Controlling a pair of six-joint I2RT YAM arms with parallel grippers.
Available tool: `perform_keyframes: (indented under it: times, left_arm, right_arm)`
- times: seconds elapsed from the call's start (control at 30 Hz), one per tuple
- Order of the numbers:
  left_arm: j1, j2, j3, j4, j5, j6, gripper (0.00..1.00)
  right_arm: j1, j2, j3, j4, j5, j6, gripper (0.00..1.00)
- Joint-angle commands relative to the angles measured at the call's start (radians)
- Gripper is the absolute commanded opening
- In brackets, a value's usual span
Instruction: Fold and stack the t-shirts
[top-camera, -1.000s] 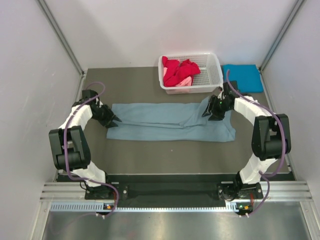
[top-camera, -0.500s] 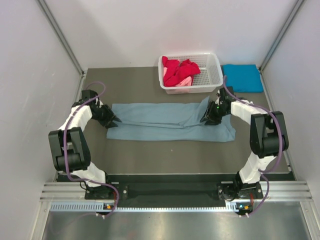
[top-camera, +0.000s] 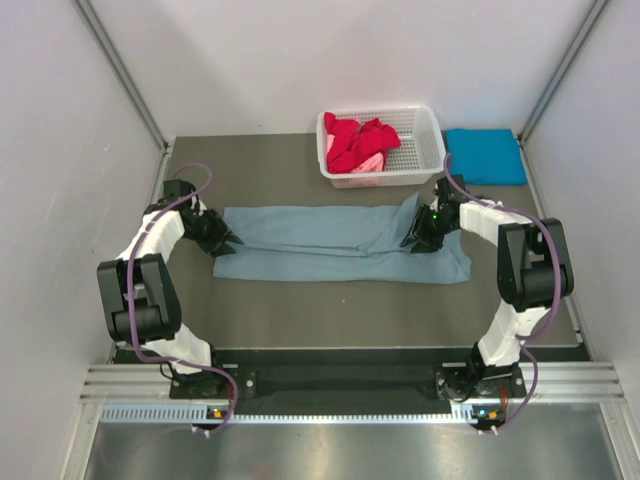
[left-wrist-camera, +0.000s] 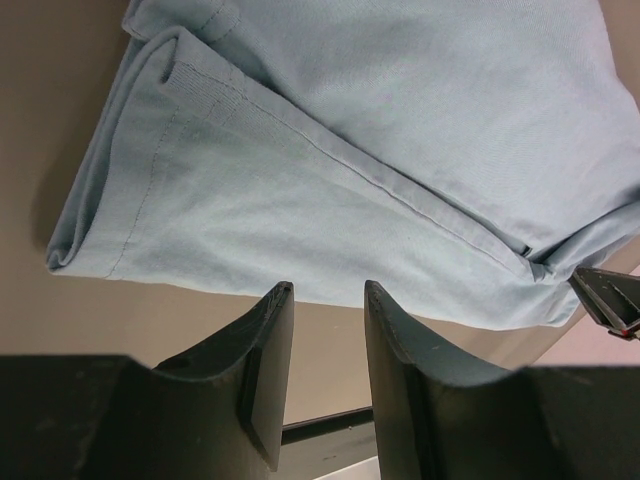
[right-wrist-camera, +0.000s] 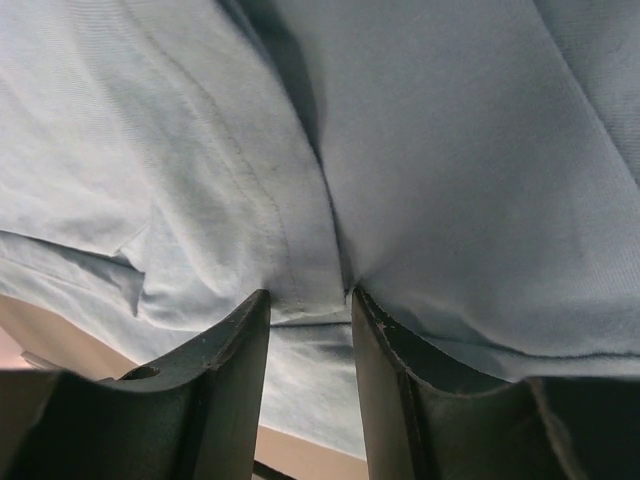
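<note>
A large grey-blue t-shirt (top-camera: 330, 240) lies folded into a long band across the table. My left gripper (top-camera: 228, 243) sits at its left end. In the left wrist view that gripper (left-wrist-camera: 327, 287) is open, with bare table between its jaws and the shirt's hem (left-wrist-camera: 400, 120) just beyond the tips. My right gripper (top-camera: 412, 238) is over the band's right part. It (right-wrist-camera: 310, 293) is open, tips pressed into the cloth (right-wrist-camera: 450, 150), with a puckered fold between them. A turquoise t-shirt (top-camera: 486, 156) lies folded at the back right. Red (top-camera: 358, 140) and pink (top-camera: 368, 163) shirts fill the basket.
The white lattice basket (top-camera: 425, 150) stands at the back centre, just behind the right gripper. Grey walls with metal rails close in both sides. The arm bases are mounted on the black bar (top-camera: 340, 380) at the near edge.
The right gripper has shifted slightly left and down onto the shirt, and its jaws have narrowed a little. The left arm and the shirt have not moved.
</note>
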Motion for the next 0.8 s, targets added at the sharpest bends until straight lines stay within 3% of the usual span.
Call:
perform_keyframes:
  times: [0.0,0.13,0.33,0.57,0.77]
  left_arm:
    - [0.002,0.006,0.030,0.002,0.021,0.016,0.40]
    - [0.002,0.010,0.035,-0.003,0.018,0.022,0.40]
    - [0.002,0.010,0.039,-0.011,0.016,0.027,0.40]
    - [0.002,0.001,0.026,-0.005,0.021,0.024,0.40]
    - [0.002,-0.013,0.004,0.006,0.027,0.017,0.40]
  right_arm:
    - [0.007,0.023,0.035,0.017,0.016,-0.017,0.39]
    - [0.006,0.031,0.045,0.016,0.022,-0.029,0.37]
    - [0.016,0.020,0.073,0.028,-0.034,0.023,0.25]
    - [0.022,-0.031,0.101,0.049,-0.159,0.254,0.05]
    - [0.027,-0.092,0.024,0.077,-0.182,0.463,0.00]
